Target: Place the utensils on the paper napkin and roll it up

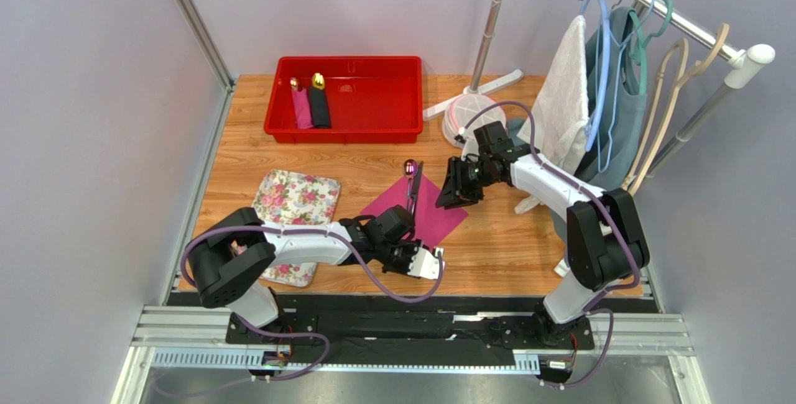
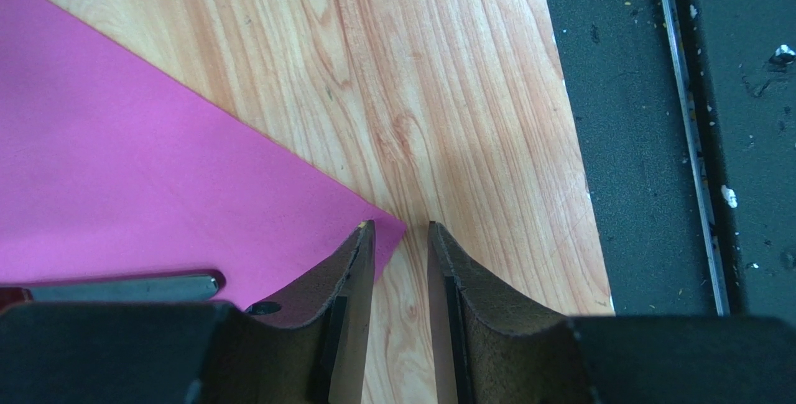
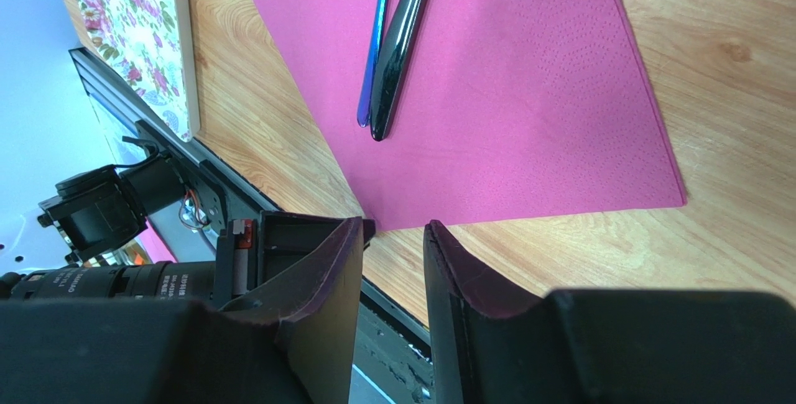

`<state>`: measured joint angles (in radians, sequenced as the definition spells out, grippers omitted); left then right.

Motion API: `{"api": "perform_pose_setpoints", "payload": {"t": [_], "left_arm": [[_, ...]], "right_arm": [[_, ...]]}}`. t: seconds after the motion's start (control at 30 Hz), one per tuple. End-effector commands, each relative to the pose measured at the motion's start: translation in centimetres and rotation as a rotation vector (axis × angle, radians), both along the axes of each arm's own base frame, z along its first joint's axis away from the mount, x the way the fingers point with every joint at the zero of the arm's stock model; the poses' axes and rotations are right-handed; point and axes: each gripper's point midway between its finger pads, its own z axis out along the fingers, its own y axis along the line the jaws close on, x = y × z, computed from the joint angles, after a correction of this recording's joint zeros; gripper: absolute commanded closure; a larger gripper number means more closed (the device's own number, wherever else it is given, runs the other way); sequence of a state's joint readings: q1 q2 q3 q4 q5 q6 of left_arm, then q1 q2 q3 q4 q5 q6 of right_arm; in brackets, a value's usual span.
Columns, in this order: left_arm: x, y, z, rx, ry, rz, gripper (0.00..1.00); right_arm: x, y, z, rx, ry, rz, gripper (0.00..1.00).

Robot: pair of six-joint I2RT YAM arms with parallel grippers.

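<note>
The magenta paper napkin (image 1: 422, 213) (image 3: 504, 96) (image 2: 140, 171) lies flat on the wooden table, set like a diamond. The black-handled utensils (image 1: 412, 185) (image 3: 397, 40) rest together along it, and their heads, one purple and one dark, reach past its far corner. A dark handle end (image 2: 140, 287) shows low in the left wrist view. My left gripper (image 1: 416, 250) (image 2: 400, 227) is down at the napkin's near corner. Its jaws stand a little apart with bare wood in the gap, and one finger overlaps the corner. My right gripper (image 1: 448, 199) (image 3: 392, 225) hovers by the napkin's right edge, open and empty.
A red bin (image 1: 346, 124) at the back holds a pink roll and a black roll. A floral cloth (image 1: 297, 201) lies left of the napkin. On the right stand a white base (image 1: 472, 101) and a clothes rack (image 1: 654, 22) with hangers. A black strip (image 2: 635, 143) borders the near edge.
</note>
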<state>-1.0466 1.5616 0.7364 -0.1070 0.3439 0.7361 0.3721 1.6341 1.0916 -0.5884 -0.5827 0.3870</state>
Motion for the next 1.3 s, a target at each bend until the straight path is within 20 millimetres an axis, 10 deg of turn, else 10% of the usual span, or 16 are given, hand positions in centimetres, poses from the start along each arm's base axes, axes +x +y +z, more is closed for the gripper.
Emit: {"api": "perform_pose_setpoints", "payload": {"t": [0.0,0.4,0.77,1.27], "left_arm": [[0.9,-1.8,0.8,-0.041,-0.035,-0.031,0.65],[0.7,-1.6,1.1,-0.035,0.018,-0.022,1.0],[2.4,-2.8,5.8,-0.105,0.102,0.04,1.0],[8.7,-2.4,6.6,-0.146,0.077,0.143,1.0]], "right_arm": [[1.1,0.1,1.4,0.03,-0.04,0.006,0.66],[1.2,0.0,1.6,0.042,-0.032,-0.001,0.67],[1.0,0.1,1.6,0.05,-0.023,0.002,0.68],[0.6,0.3,1.5,0.084,-0.009,0.016,0.56]]}}
